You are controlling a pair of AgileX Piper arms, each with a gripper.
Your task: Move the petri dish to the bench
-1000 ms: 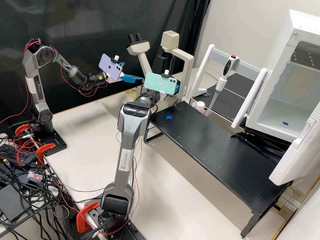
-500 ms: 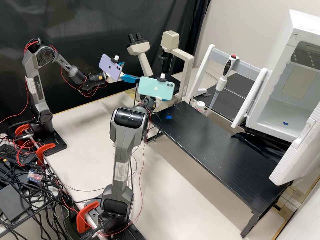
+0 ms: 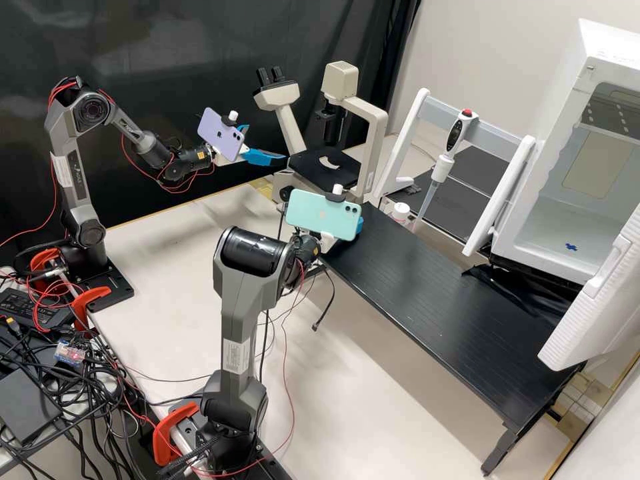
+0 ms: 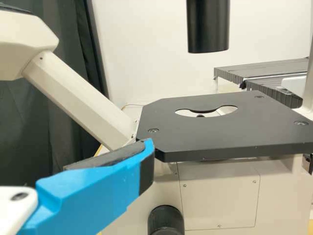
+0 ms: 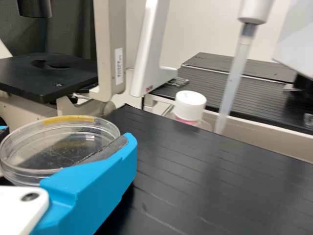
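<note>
Left arm: elbow high, wrist lower
Left gripper: beside microscope, jaws apart
Right arm: upright, elbow bent
Right gripper: clamped on petri dish, at black bench's corner

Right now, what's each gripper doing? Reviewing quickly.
Left gripper: open, its fingers apart with nothing between them.
Right gripper: closed on the clear petri dish, between its fingers.

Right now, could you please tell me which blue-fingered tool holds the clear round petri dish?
The right tool: the dish is in its grip; the left tool is beside the black microscope stage.
</note>
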